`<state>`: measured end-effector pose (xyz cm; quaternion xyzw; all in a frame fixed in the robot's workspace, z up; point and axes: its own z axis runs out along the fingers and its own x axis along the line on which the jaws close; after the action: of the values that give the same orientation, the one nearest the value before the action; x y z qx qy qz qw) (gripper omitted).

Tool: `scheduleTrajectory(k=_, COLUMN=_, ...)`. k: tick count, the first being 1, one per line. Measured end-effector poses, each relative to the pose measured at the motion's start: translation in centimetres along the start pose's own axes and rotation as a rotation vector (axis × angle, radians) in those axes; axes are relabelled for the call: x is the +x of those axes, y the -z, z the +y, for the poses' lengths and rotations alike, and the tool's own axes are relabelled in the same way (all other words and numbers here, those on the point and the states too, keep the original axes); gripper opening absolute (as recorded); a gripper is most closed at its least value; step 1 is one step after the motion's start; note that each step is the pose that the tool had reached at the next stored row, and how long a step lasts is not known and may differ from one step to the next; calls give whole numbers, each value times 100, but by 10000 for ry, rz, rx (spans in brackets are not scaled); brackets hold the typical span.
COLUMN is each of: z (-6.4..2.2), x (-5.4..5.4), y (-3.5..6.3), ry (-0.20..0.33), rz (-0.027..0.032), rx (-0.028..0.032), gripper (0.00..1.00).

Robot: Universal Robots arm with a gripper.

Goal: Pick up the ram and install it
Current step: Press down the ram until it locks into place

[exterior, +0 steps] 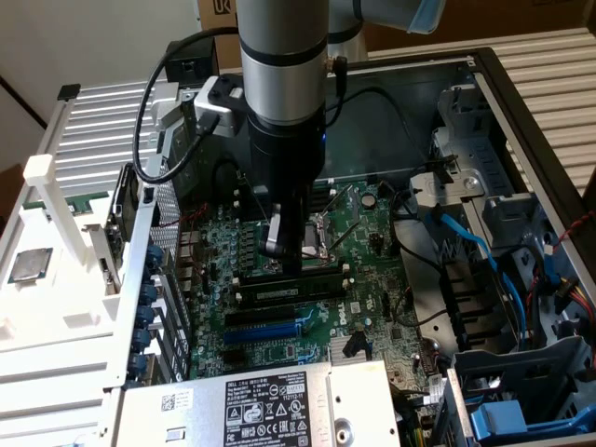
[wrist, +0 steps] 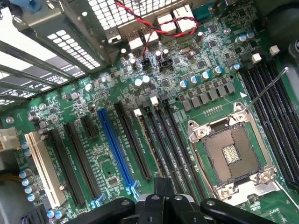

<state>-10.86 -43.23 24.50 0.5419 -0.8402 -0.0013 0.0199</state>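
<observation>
In the open computer case, the gripper [exterior: 284, 250] stood clenched low over the motherboard [exterior: 279, 340], pressing at the memory slots [wrist: 173, 144] just beside the empty processor socket [wrist: 231, 154]. The ram [exterior: 293, 277] sat under it in a slot: light, stiff, thin and fragile, best held by its long edges.

The case interior [exterior: 391, 223] was dimly lit, with shadow cast under the arm. Glare was seen on the white tray [exterior: 56, 307], and the metal grille [wrist: 42, 60] was overexposed.
</observation>
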Motion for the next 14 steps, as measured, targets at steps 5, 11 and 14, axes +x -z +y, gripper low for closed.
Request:
scheduleTrajectory(k=5, z=0, x=0, y=0, ry=-662, rz=35, rx=2, gripper=10)
scheduleTrajectory(k=11, z=0, x=0, y=0, ry=-1444, rz=73, rx=3, gripper=10)
scheduleTrajectory(k=14, z=0, x=0, y=0, ry=-2018, rz=80, rx=-9, gripper=10)
